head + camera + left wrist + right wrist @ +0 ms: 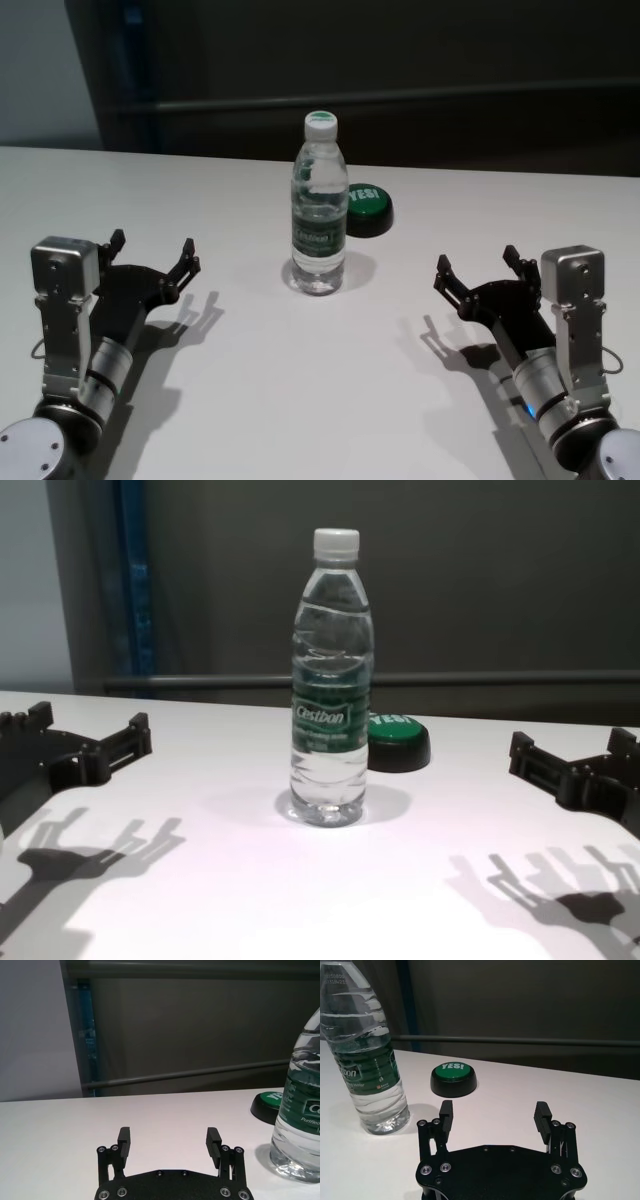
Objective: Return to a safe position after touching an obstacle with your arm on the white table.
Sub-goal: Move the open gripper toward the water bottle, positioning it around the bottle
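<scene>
A tall clear water bottle with a white cap and green label stands upright in the middle of the white table. It also shows in the chest view, the left wrist view and the right wrist view. My left gripper is open and empty, hovering left of the bottle and well apart from it; its fingers frame bare table. My right gripper is open and empty, right of the bottle and apart from it; its fingers show in the right wrist view.
A low black disc with a green "YES!" top sits just behind and right of the bottle; it also shows in the right wrist view and chest view. A dark wall with a rail runs behind the table's far edge.
</scene>
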